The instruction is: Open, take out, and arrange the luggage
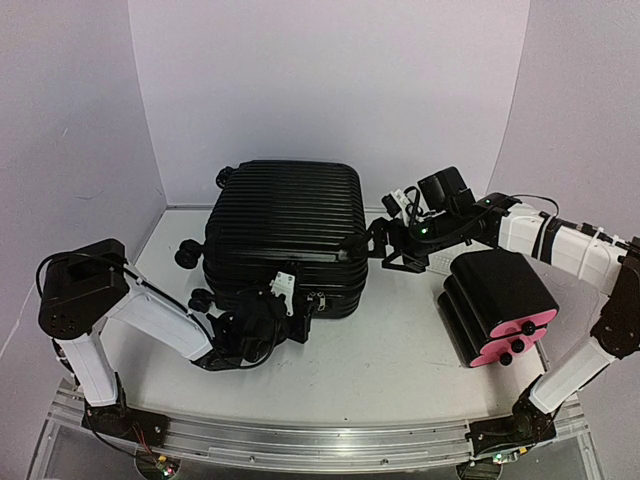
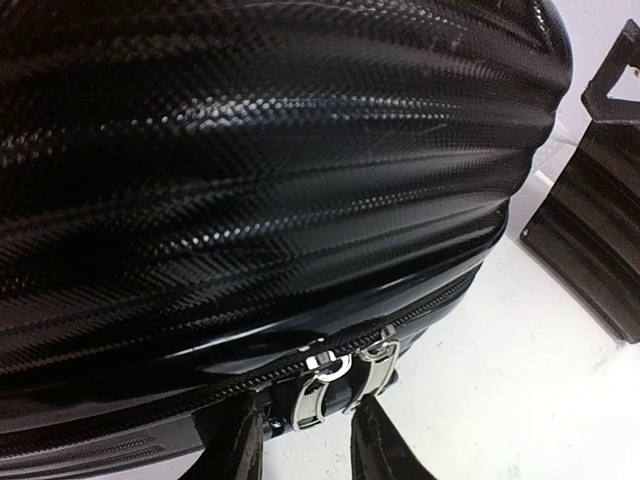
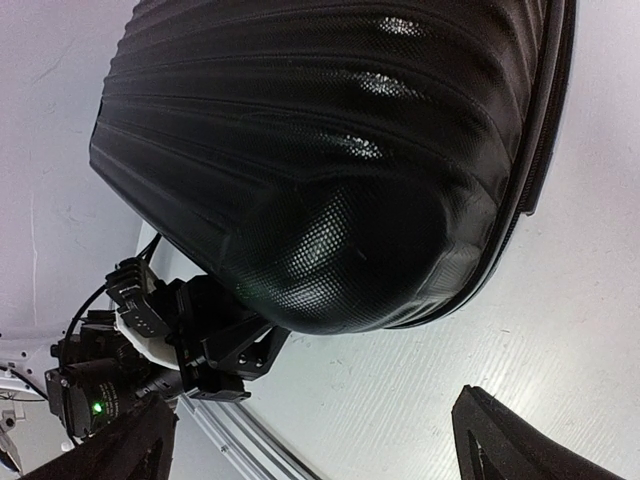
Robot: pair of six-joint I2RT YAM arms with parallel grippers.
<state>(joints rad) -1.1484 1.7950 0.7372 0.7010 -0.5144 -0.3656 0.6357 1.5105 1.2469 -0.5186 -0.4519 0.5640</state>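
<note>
Top view: the luggage lay flat and zipped shut toward the back edge of the bench.

Left wrist view: the left gripper stood part-narrowed astride the zipper pulls, evidently to draw them. I could not tell whether it pinched them.

Right wrist view: the right gripper gaped, released, beside the luggage's right corner, probably to steady it.
</note>
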